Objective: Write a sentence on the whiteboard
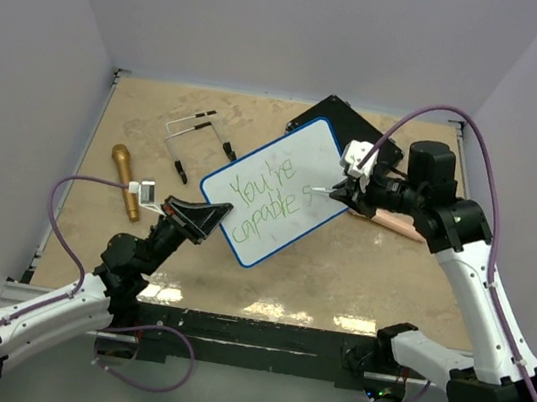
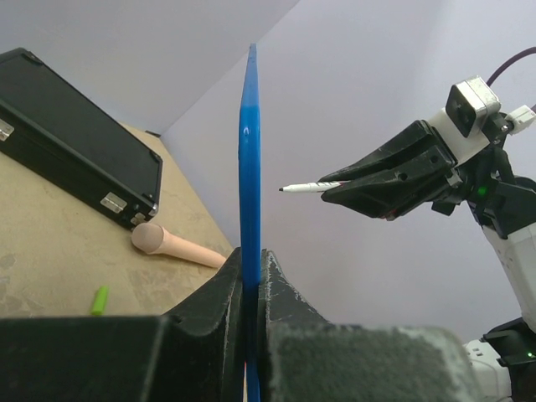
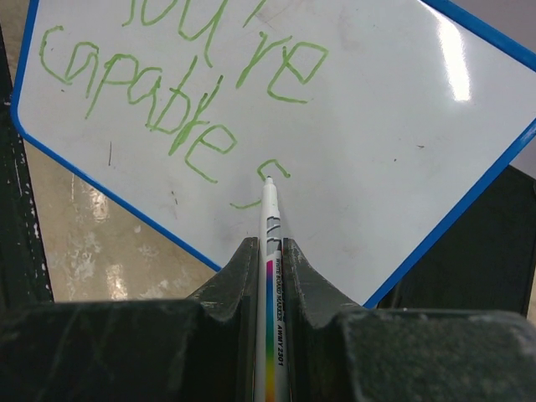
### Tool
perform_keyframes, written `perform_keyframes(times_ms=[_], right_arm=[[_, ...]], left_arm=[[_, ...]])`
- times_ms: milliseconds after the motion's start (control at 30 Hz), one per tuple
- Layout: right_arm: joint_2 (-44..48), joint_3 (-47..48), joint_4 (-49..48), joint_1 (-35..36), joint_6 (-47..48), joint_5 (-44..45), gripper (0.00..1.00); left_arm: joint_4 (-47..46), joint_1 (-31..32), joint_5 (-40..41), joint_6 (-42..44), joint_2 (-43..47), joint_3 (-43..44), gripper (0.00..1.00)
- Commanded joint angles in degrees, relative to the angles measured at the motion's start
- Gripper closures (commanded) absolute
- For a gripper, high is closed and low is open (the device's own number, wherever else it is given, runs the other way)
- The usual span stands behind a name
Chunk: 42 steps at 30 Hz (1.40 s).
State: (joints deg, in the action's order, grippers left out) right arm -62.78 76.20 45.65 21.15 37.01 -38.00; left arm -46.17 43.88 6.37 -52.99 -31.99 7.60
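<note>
The whiteboard (image 1: 299,165), white with a thin blue rim, is held tilted above the table. My left gripper (image 1: 207,218) is shut on its lower left rim; in the left wrist view the rim (image 2: 249,151) stands edge-on between the jaws of that gripper (image 2: 250,261). The sentence (image 1: 267,197) in green reads "You're capable" on two lines (image 3: 184,92), with an unfinished stroke after it. My right gripper (image 3: 269,248) is shut on a white marker (image 3: 270,209), its tip at that stroke. From the left wrist, the marker (image 2: 314,186) tip stands a small gap off the board.
A black case (image 1: 334,116) lies behind and partly under the board. A pale wooden cylinder (image 1: 394,223) lies under my right gripper. At the left are a brown handle-like object (image 1: 126,180) and a wire tool with black grips (image 1: 197,140). A green cap (image 2: 100,300) lies on the table.
</note>
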Motion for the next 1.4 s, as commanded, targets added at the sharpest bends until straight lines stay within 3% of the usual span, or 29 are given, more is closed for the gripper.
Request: perform_keyframes(times_ms=[0,333,700,1000,1367], right_arm=[[-1.2,0.6,-1.7,0.0,-1.2,1.6,1.00],[-3.5,0.6,-2.1,0.5,-1.2,3.5,1.00],[-1.7,0.2,-6.8,0.4,-6.0,11.1,1.00],[-3.1,2.2,-4.3,0.4,-3.2,3.5,1.00],[-3.2,1.1,-5.3,0.4,-3.9,5.9,1.00]], left_arm=[[-9.2,-0.1,0.0,-1.1,1.6,1.5,1.00],[-9.4,-0.1,-0.4,-1.0,1.8,1.5,1.00],[-9.5,-0.1,-0.4,-1.0,1.6,1.4,1.00],[-10.1,0.0,-0.7,-1.1,1.0,1.4,1.00],[-10.2,-0.1,-0.6,-1.1,1.0,1.4,1.00]])
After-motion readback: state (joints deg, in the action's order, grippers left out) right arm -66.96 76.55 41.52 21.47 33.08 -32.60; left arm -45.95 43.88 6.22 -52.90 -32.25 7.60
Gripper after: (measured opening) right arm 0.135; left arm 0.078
